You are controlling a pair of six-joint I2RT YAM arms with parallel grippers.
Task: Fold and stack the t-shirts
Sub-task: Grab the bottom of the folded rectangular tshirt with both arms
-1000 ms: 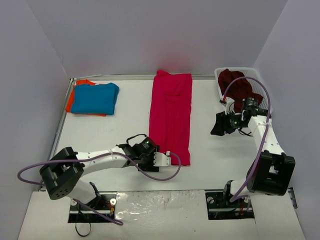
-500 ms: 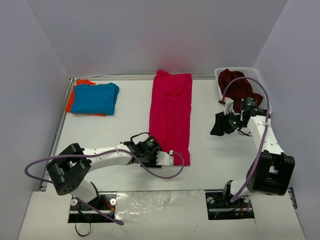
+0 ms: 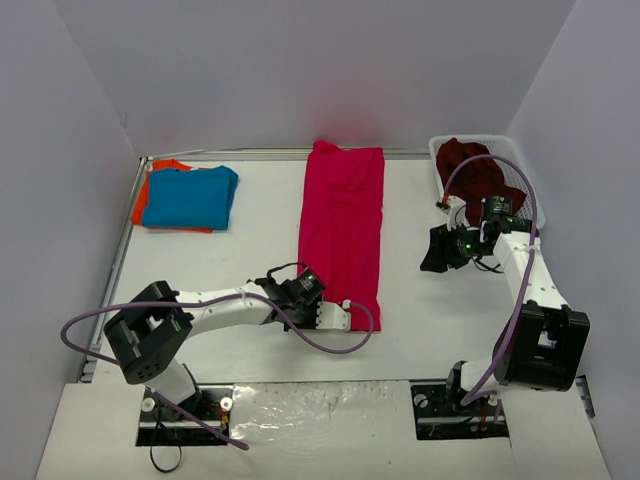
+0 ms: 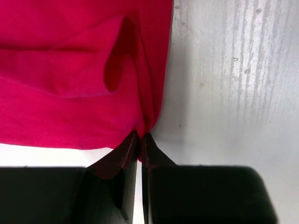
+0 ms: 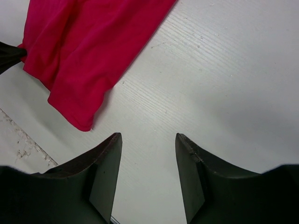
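Observation:
The crimson-pink t-shirt (image 3: 342, 225) lies as a long strip down the middle of the table, also seen in the left wrist view (image 4: 70, 70) and the right wrist view (image 5: 88, 46). My left gripper (image 3: 345, 313) is at its near left corner, shut (image 4: 139, 135) with a pinch of the hem between the tips. A blue t-shirt (image 3: 190, 195) lies folded on an orange one (image 3: 140, 208) at the back left. The dark maroon t-shirt (image 3: 475, 165) sits in the basket. My right gripper (image 3: 432, 255) hovers open (image 5: 147, 137) over bare table, right of the pink shirt.
The white mesh basket (image 3: 438, 150) stands at the back right corner, just behind my right arm. A purple cable (image 3: 350, 348) loops off the left wrist onto the table near the shirt's front edge. Grey walls close in the table on three sides.
My left gripper stayed at the pink shirt's near corner and shut on the hem. The right gripper has barely moved.

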